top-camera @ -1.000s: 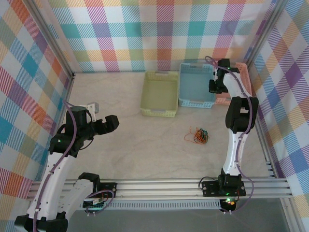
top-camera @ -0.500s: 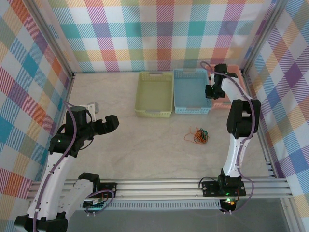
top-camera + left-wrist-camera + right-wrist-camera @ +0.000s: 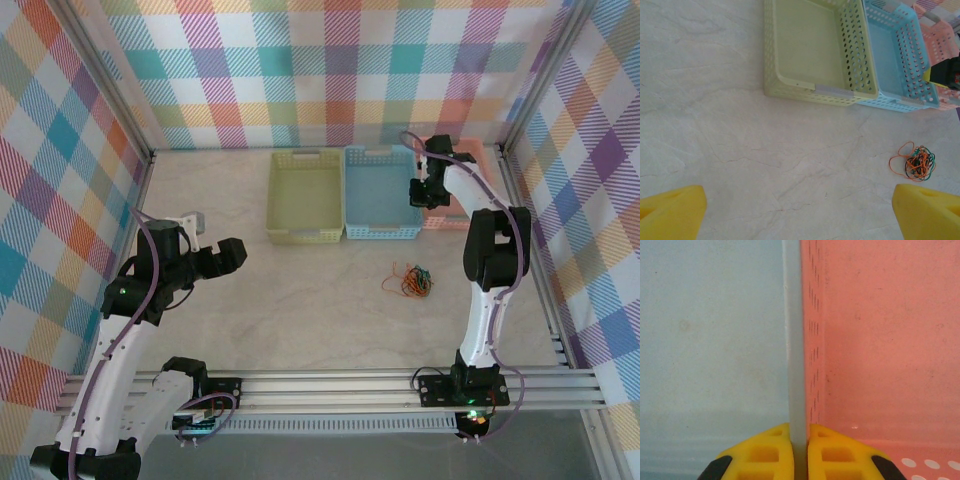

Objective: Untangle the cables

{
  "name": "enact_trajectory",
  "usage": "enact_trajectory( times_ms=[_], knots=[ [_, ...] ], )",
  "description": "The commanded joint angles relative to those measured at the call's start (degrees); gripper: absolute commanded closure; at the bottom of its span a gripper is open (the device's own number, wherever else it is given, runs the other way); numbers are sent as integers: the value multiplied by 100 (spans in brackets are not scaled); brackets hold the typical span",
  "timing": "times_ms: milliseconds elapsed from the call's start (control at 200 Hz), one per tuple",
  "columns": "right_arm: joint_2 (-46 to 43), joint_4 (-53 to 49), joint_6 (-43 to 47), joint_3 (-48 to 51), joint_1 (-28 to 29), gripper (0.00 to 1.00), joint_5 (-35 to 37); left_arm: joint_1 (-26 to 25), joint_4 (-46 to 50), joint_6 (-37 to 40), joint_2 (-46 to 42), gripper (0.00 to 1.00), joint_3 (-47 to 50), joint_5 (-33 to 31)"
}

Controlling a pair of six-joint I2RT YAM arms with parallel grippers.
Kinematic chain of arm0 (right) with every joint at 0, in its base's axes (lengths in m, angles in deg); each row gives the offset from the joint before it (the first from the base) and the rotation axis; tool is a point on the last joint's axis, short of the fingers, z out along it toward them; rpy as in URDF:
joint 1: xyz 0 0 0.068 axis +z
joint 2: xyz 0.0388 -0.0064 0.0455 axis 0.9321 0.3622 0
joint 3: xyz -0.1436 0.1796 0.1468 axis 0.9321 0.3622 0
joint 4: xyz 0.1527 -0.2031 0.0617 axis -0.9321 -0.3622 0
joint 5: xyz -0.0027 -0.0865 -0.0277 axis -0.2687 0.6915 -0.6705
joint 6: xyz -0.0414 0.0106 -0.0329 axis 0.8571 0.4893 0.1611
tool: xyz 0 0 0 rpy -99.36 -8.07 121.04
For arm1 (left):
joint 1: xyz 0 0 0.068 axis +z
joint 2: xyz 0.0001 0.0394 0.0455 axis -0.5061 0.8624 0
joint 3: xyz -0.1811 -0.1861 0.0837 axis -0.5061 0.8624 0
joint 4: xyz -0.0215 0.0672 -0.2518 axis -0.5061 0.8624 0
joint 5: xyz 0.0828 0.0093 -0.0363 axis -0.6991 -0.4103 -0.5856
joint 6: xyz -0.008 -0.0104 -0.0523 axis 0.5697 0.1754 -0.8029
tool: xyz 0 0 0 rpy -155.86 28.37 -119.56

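Far right, right tool [image 3: 800, 435] clamped on basket wall [image 3: 794, 330], left tool [image 3: 798, 200] wide, empty

1. Left arm [image 3: 100, 380]: white links, black joints, purple-grey cable [image 3: 148, 240] looped alongside.
2. Right arm [image 3: 480, 310]: same white and black, black base plate [image 3: 440, 385] at the near edge (a green light [image 3: 472, 415] glows beside it).
3. Left fingers [image 3: 670, 210]: plain yellow wedges; right fingers [image 3: 765, 452]: yellow with square recesses.
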Motion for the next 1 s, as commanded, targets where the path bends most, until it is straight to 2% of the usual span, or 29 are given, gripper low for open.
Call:
enact_trajectory(
  times_ms=[0,285,755,850,995],
  knots=[
    [87,-79,-285,-152,180,100,-404,7,119,94,8,5,62,-40],
    [155,-80,-624,-249,522,100,-392,7,127,95,20,5,60,-42],
    [128,15,-893,-262,765,90,-216,7,127,91,21,5,62,-47],
    [-49,13,-844,-243,776,84,-126,5,127,92,20,5,60,-42],
    [-454,35,-764,-143,776,69,-7,0,127,95,14,5,62,-37]
  ],
)
